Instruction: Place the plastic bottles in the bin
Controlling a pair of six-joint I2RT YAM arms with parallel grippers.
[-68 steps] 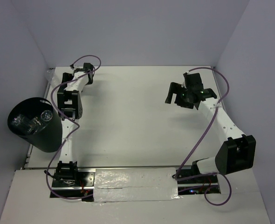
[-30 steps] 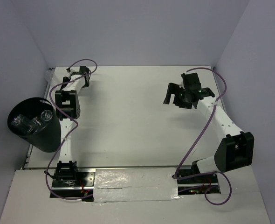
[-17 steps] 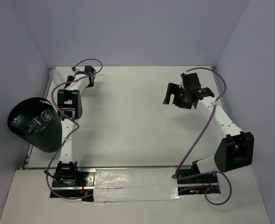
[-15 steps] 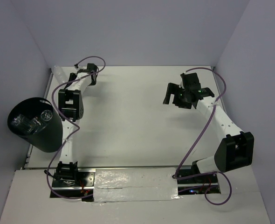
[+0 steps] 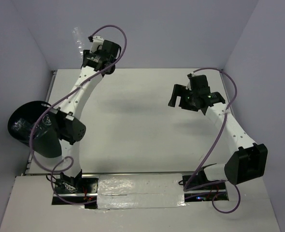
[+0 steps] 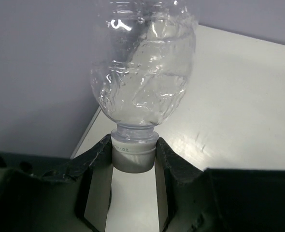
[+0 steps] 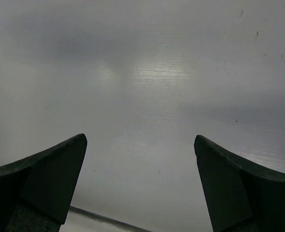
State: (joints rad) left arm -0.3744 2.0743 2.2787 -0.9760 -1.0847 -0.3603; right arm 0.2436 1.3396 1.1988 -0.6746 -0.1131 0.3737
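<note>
Nearest the bases, just off the left edge of the table [image 5: 142, 140]: the bin [image 5: 49, 144], black and wide-mouthed, with two plastic bottles [image 5: 24, 126] lying inside, clear and crumpled. Farther up on the right: the right gripper [image 7: 140, 140], jaws spread wide above bare table, grasping nothing. Farthest back, raised high against the rear wall [image 5: 147, 29] and well apart from the bin: the left gripper [image 6: 134, 147], clenched on the white cap [image 6: 133, 158] of a third bottle [image 6: 143, 72]. Pinched from both sides at the cap only, with the crinkled body jutting out beyond the fingertips [image 6: 105, 145] and touching nothing else. Judging by the thin dented walls and the see-through inside: probably empty, very light, springy and not stiff, and somewhat slick. Likely to buckle or squirt free under a squeeze on the body, so best taken at the cap and neck, the one rigid part, as here. With so short a hold, apt to pivot or wag during a swing toward the bin, so better carried smoothly. Little to fear from a drop: not fragile, and far smaller than the bin's mouth.
</note>
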